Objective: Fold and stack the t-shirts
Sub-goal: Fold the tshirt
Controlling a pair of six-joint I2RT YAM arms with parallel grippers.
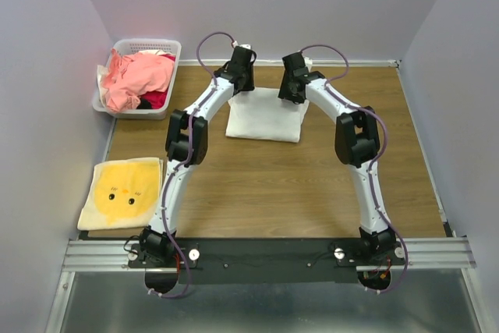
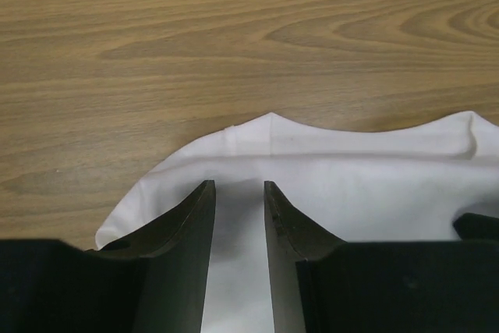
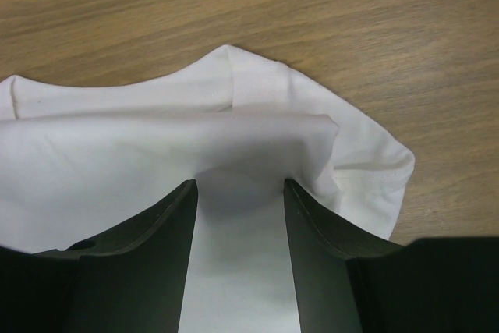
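- Top external view: I am seeing the white t-shirt [image 1: 262, 118] lying folded into a flat rectangle on the wooden table [image 1: 312, 185]. Both arms are reaching over its far edge.
- The left gripper [image 2: 238, 187] is sitting over the far-left corner of the white t-shirt. Its fingers are standing apart, and flat white cloth is showing in the gap between them.
- The right gripper [image 3: 238, 185] is sitting over the far-right corner of the white t-shirt. Its fingers are also standing apart, wider than the left pair, and they are straddling a raised fold of the upper layer.
- In the right wrist view a hemmed edge of the white t-shirt is curving out onto bare wood beyond the fingertips.
- Left of the white t-shirt and a little farther back, a white basket [image 1: 148, 43] is holding a crumpled salmon-pink t-shirt [image 1: 140, 76]. A red t-shirt [image 1: 156, 100] is showing beneath it.
- Nearer to me and well to the left of the white t-shirt, a yellow cloth [image 1: 125, 193] with a small face print is lying flat, overhanging the table's left edge.
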